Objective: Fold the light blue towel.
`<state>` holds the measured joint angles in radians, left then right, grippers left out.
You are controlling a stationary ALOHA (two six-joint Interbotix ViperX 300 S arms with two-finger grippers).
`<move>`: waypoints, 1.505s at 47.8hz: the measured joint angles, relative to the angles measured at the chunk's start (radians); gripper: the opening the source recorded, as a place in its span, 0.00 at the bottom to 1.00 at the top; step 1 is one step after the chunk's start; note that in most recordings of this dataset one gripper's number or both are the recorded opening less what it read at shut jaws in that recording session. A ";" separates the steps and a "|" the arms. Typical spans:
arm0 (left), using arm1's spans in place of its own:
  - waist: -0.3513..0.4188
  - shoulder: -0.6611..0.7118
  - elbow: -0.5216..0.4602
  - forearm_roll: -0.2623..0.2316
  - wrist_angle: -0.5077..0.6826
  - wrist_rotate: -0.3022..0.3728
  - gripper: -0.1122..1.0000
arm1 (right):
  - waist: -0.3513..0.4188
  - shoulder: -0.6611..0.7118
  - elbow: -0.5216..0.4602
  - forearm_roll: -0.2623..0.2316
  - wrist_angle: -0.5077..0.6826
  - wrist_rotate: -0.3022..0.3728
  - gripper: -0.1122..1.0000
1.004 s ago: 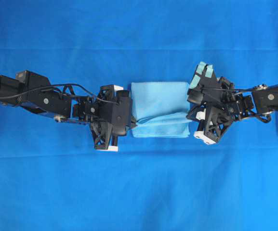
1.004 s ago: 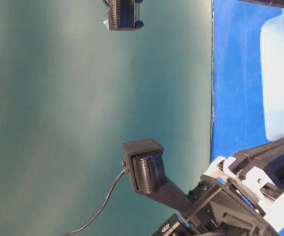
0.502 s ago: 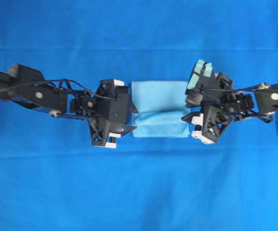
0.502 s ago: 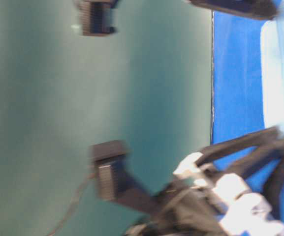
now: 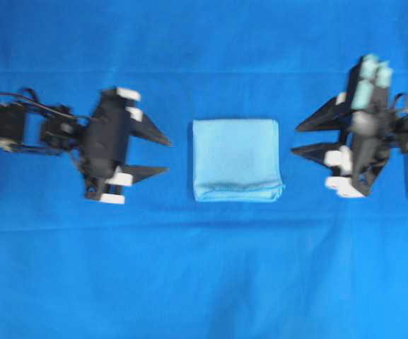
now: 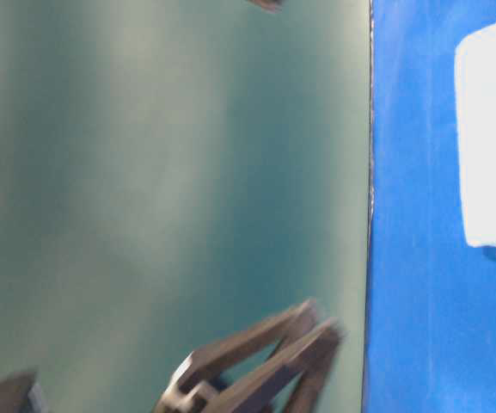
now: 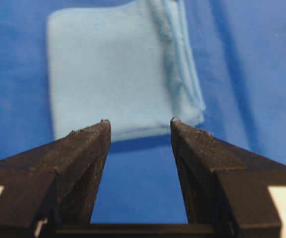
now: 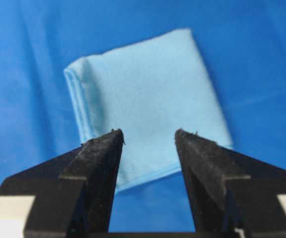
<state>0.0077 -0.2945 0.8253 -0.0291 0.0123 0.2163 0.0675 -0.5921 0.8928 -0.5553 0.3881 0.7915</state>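
One light blue towel folded | on royal-blue sheet

No legible text, labels, brand marks, numbers or signs in any view.

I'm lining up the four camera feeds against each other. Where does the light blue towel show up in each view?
Overhead: light blue towel at centre, between both grippers.
Table-level: upper right edge, cut off by the frame.
Left wrist: upper middle, beyond the open left gripper.
Right wrist: centre, beyond the open right gripper.
Shared landmark: the royal-blue sheet.
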 measured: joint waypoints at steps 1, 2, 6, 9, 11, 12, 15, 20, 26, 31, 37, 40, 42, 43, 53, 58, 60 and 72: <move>0.003 -0.018 0.011 0.000 -0.002 0.000 0.54 | 0.000 -0.018 0.006 -0.008 0.002 0.000 0.57; 0.006 -0.038 0.021 -0.002 -0.003 0.000 0.54 | 0.000 -0.043 0.012 -0.014 0.006 0.000 0.57; 0.011 -0.118 0.063 -0.002 -0.008 0.000 0.54 | 0.000 -0.130 0.032 -0.031 0.020 0.000 0.56; 0.011 -0.190 0.100 0.000 -0.008 0.000 0.54 | 0.000 -0.199 0.049 -0.041 0.037 0.000 0.56; 0.012 -0.233 0.121 0.000 -0.008 0.000 0.54 | 0.000 -0.238 0.063 -0.049 0.049 0.000 0.56; 0.012 -0.255 0.130 0.000 -0.008 0.000 0.54 | 0.000 -0.256 0.071 -0.054 0.057 0.000 0.56; 0.012 -0.327 0.169 0.000 -0.005 -0.008 0.54 | 0.000 -0.308 0.094 -0.064 0.072 0.000 0.56; 0.012 -0.453 0.219 0.000 0.020 -0.012 0.54 | 0.000 -0.383 0.137 -0.080 0.087 0.000 0.56; 0.012 -0.592 0.284 0.000 0.055 -0.020 0.54 | 0.000 -0.480 0.207 -0.091 0.086 0.000 0.56; 0.012 -0.689 0.341 -0.002 0.072 -0.032 0.54 | 0.000 -0.545 0.264 -0.092 0.074 0.000 0.53; 0.012 -0.801 0.422 0.000 0.077 -0.060 0.53 | 0.000 -0.614 0.337 -0.092 0.032 0.002 0.47; 0.012 -0.844 0.453 0.000 0.078 -0.066 0.53 | 0.000 -0.640 0.365 -0.092 0.011 0.005 0.45; 0.012 -0.871 0.469 0.000 0.078 -0.069 0.53 | 0.000 -0.655 0.382 -0.092 -0.006 0.006 0.45; 0.012 -0.884 0.477 -0.002 0.078 -0.071 0.53 | -0.002 -0.660 0.391 -0.092 -0.014 0.008 0.45; 0.012 -0.951 0.515 0.000 0.084 -0.075 0.53 | -0.021 -0.683 0.431 -0.091 -0.060 0.020 0.45; 0.017 -0.953 0.517 0.000 0.089 -0.075 0.53 | -0.025 -0.683 0.436 -0.091 -0.063 0.021 0.45; 0.021 -0.954 0.518 0.000 0.092 -0.075 0.53 | -0.025 -0.683 0.434 -0.091 -0.063 0.021 0.45; 0.049 -0.954 0.517 0.000 0.095 -0.091 0.54 | -0.025 -0.683 0.436 -0.091 -0.064 0.021 0.45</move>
